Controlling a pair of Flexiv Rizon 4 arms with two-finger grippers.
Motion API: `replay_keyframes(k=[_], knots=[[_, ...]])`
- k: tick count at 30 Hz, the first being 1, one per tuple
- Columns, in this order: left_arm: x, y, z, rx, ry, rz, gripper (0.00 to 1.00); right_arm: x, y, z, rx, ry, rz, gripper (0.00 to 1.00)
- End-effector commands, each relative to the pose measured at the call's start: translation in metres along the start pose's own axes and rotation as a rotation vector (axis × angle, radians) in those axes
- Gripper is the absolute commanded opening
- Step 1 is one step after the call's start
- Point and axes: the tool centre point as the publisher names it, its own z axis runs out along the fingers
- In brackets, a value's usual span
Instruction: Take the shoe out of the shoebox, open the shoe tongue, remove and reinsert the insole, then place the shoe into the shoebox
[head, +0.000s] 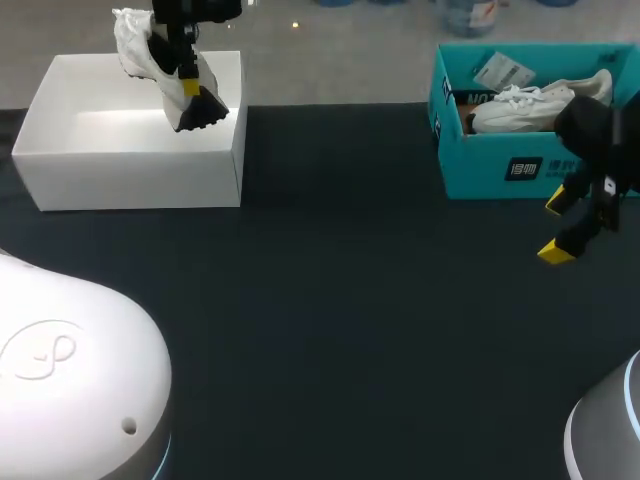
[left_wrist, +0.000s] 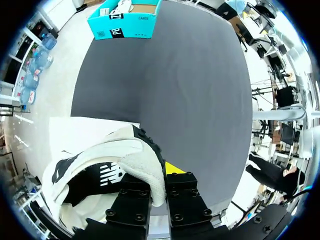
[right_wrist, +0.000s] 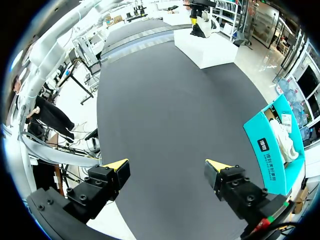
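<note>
A white shoe (head: 137, 48) with a black sole hangs tilted over the open white shoebox (head: 130, 160) at the table's far left. My left gripper (head: 190, 88) is shut on it from above. In the left wrist view the shoe (left_wrist: 117, 162) has its white collar pinched between the fingers of my left gripper (left_wrist: 160, 182), and one yellow tip shows beside it. The box's white floor (left_wrist: 95, 127) lies below. My right gripper (head: 558, 225) stands open and empty just in front of the teal box. Its wrist view shows my right gripper (right_wrist: 167, 165) with both yellow tips wide apart over bare tabletop.
A teal shoebox (head: 500, 165) at the far right holds another white shoe (head: 540, 105) and a paper tag. The same teal shoebox (right_wrist: 272, 145) lies beside my right gripper. The dark tabletop (head: 340, 300) stretches between the two boxes.
</note>
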Motion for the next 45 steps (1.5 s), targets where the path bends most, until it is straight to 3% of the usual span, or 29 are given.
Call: replay_keyframes(k=[1,5,13,25,45], knots=[[0.01,0.021,0.0,0.035,-0.007,0.236,0.0,-0.002,0.001,0.001,0.004,0.003,0.0,1.0],[0.013,0.034,0.005,0.005,-0.019,0.376,0.0,-0.002,0.001,0.001,0.004,0.003,0.0,1.0],[0.011,0.059,0.016,-0.131,-0.049,0.75,0.0,-0.002,0.001,0.001,0.004,0.003,0.0,1.0],[-0.007,0.085,0.017,-0.245,0.026,1.163,0.0,-0.002,0.001,0.001,0.004,0.003,0.0,1.0],[-0.013,0.085,0.019,-0.243,0.029,1.124,0.0,-0.002,0.001,0.001,0.004,0.003,0.0,1.0]])
